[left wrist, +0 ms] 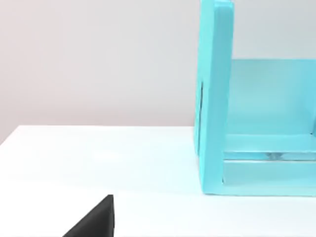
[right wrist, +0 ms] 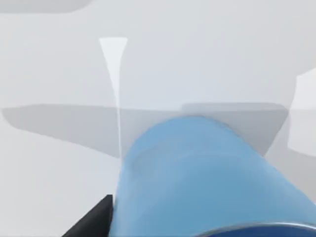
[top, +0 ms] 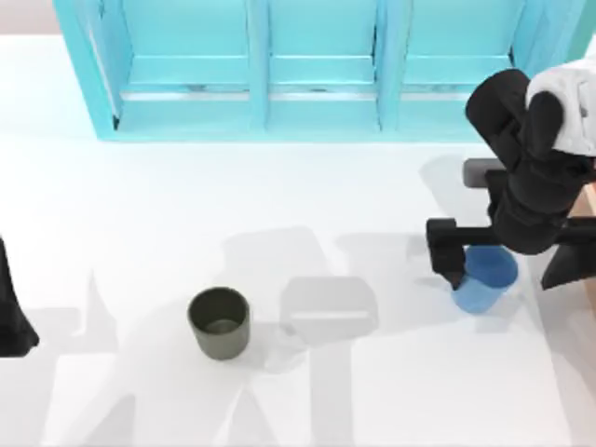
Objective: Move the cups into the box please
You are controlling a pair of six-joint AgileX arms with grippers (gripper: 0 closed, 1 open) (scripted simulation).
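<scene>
The bright blue cup [top: 484, 277] stands at the table's right, and its wall [right wrist: 197, 173] looms close in the right wrist view. My right gripper [top: 503, 268] is lowered around it and open, one dark finger [top: 445, 250] to its left and the other at the right edge. The dark olive-green cup [top: 220, 322] stands upright on its own at centre-left. A sliver of the tan box [top: 585, 200] peeks out behind the right arm at the right edge. My left gripper [top: 13, 321] rests at the left edge, one finger [left wrist: 96, 219] showing in its wrist view.
A big cyan three-compartment shelf unit [top: 317, 102] runs along the back of the white table; its end wall [left wrist: 215, 98] shows in the left wrist view. Open tabletop lies between the two cups.
</scene>
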